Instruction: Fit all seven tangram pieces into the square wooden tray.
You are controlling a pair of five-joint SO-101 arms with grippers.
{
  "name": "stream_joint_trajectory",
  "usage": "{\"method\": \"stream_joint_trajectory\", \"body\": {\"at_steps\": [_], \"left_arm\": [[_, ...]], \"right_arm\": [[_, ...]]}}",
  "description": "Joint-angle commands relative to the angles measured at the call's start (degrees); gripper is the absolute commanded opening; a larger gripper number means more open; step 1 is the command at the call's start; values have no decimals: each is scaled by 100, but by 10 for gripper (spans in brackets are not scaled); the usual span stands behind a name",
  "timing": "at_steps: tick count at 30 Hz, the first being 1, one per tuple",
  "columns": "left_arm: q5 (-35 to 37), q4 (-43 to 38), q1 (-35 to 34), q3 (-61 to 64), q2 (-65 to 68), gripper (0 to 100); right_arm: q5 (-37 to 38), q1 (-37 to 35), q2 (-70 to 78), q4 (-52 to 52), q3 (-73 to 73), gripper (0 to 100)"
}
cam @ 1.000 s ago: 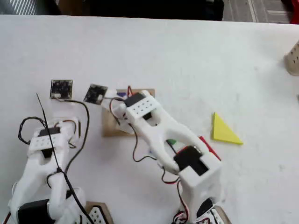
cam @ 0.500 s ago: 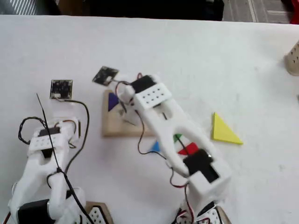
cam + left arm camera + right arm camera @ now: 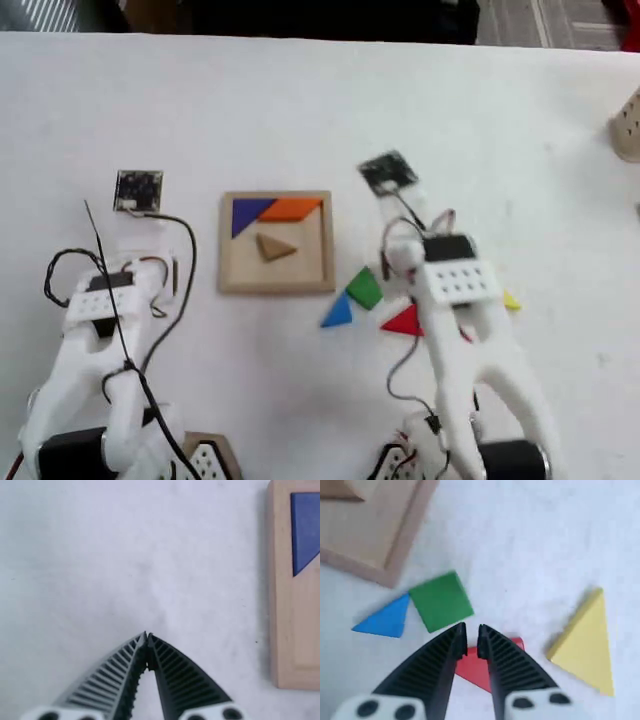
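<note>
At the left the left gripper (image 3: 146, 639) hangs over bare white table (image 3: 330, 110), its ribbed jaws pressed together and holding nothing; the square wooden tray (image 3: 226, 280) lies just to its right, apart from it. In the tray a dark blue triangle (image 3: 248, 214) fills the far left corner, an orange piece (image 3: 296, 207) sits touching it along the far edge, and a wood-coloured triangle (image 3: 275, 246) rests near the middle. Right of the tray, near its near right corner, lie a blue triangle (image 3: 382, 620) and a green square (image 3: 441, 600) – corner to corner. The right gripper (image 3: 470, 630) hovers empty, all but closed, over the red triangle (image 3: 403, 320), its tips just beside the green square. The yellow triangle (image 3: 585, 642) lies farther right.
</note>
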Motion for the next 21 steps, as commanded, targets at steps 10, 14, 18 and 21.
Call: {"method": "stream_joint_trajectory", "body": {"at_steps": [10, 14, 18, 21], "left_arm": [[-35, 633, 171, -404, -198, 24], [-35, 1134, 646, -844, -198, 24], [-35, 1644, 1455, -1398, -198, 24], [-35, 1855, 2255, -1705, -198, 24]], "right_arm": [[484, 2905, -1921, -435, 2127, 59], [484, 3134, -2360, -435, 2523, 59], [492, 3345, -2905, -435, 2919, 59], [686, 3363, -3389, -444, 3244, 59]]}}
